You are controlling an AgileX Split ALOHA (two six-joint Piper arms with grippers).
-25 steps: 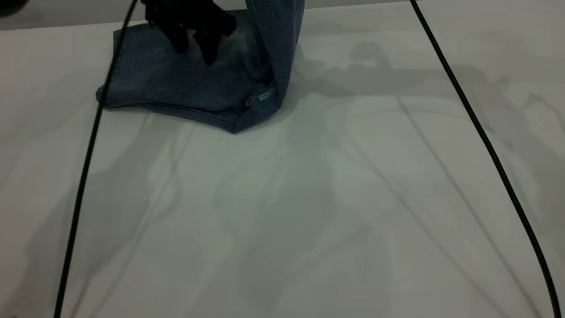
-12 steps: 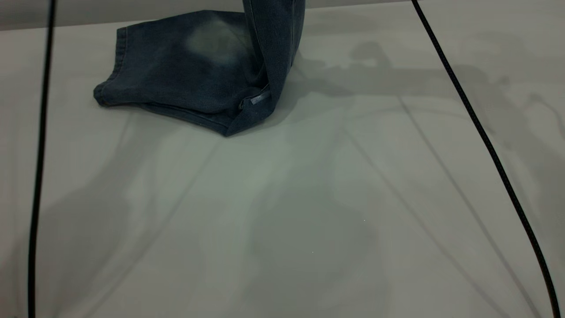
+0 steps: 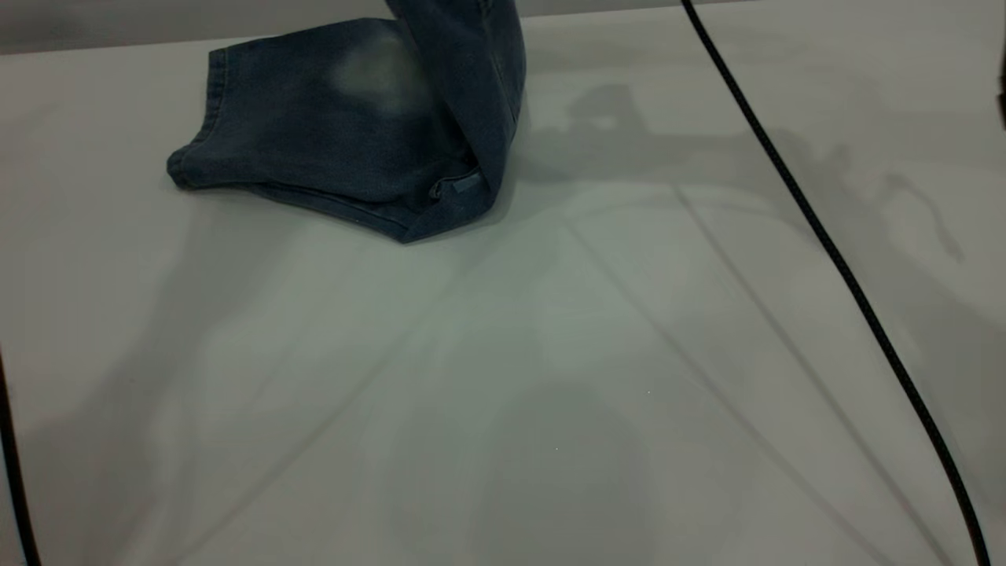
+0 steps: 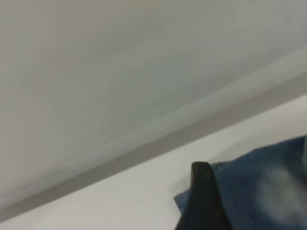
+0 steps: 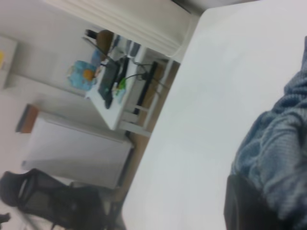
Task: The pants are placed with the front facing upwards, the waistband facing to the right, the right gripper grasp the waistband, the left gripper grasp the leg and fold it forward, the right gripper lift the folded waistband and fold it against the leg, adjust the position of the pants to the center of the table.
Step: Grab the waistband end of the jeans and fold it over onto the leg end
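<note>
The blue denim pants (image 3: 314, 134) lie folded at the far left of the white table (image 3: 503, 354), with a pale knee patch facing up. Their right part (image 3: 464, 47) rises steeply and leaves the exterior view at the top. In the right wrist view my right gripper (image 5: 261, 199) is shut on the puckered waistband (image 5: 283, 158), holding it above the table. The left gripper (image 4: 204, 201) shows only in the left wrist view, as a dark tip in front of the pants' hem (image 4: 268, 191). Neither gripper appears in the exterior view.
A black cable (image 3: 825, 244) hangs across the right side of the table, and another (image 3: 12, 487) runs along the lower left edge. Beyond the table's edge the right wrist view shows a desk with gear (image 5: 115, 81) and a black chair (image 5: 43, 196).
The left gripper, which hovered over the folded legs, has left the exterior view, and its cable swung far left. The lifted part of the pants leaned leftward over the legs.
</note>
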